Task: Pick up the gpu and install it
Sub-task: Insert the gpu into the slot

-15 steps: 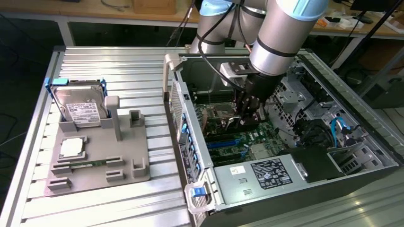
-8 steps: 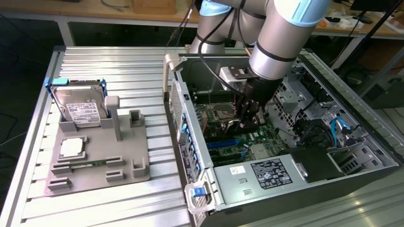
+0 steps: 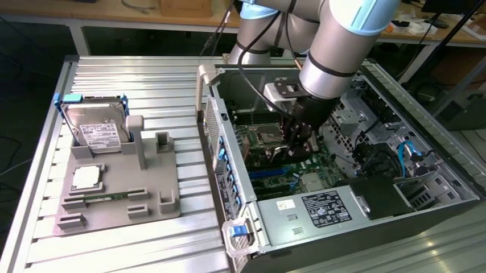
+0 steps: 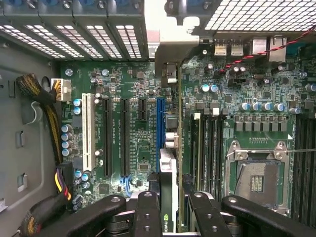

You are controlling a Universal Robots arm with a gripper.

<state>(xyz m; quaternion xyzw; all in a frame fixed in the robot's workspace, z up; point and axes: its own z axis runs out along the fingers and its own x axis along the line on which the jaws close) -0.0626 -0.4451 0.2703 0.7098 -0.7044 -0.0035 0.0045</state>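
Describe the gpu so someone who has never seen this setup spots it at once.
Look inside the open computer case, where the gripper reaches down over the green motherboard. The gpu is the thin card clamped edge-on between its fingers, in line with the blue slot. Unlike the silver hard drive outside the case, it is held.

A green swirl logo [image 4: 165, 224] marks the edge of the thin dark expansion card [image 4: 168, 187]; the white labels on the silver hard drive [image 3: 95, 122] and grey power supply box [image 3: 326, 207] cannot be read.
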